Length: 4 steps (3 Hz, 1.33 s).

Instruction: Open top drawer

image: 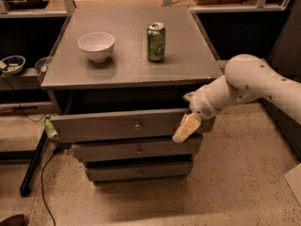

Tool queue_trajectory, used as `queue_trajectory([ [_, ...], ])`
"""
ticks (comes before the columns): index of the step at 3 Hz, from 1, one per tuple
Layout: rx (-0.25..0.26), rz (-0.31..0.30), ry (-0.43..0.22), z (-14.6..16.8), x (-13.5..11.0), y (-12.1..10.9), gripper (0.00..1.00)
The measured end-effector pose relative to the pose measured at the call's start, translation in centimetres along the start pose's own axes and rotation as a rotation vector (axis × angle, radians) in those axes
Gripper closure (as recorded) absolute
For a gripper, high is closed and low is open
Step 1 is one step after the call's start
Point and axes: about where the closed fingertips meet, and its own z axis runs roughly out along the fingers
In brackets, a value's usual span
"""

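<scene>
Projecting beyond the front edge of the desk (127, 72), the top drawer (103, 127) is judged partly opened; further pulling is left. The gripper (186, 128) is positioned at its right end, spread open.

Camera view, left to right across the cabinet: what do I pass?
White bowl → knob of the top drawer → green can → end effector, at the top drawer's right end → robot arm.
</scene>
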Motion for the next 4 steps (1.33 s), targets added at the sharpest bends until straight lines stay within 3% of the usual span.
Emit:
queue_trajectory([
  [1,-0.049,0.029,0.003,2.4,0.9,-1.2,0.0],
  [2,-0.05,0.029,0.003,2.5,0.9,-1.2,0.0],
  [4,-0.113,0.038,0.043,3.6,2.3,0.7,0.0],
])
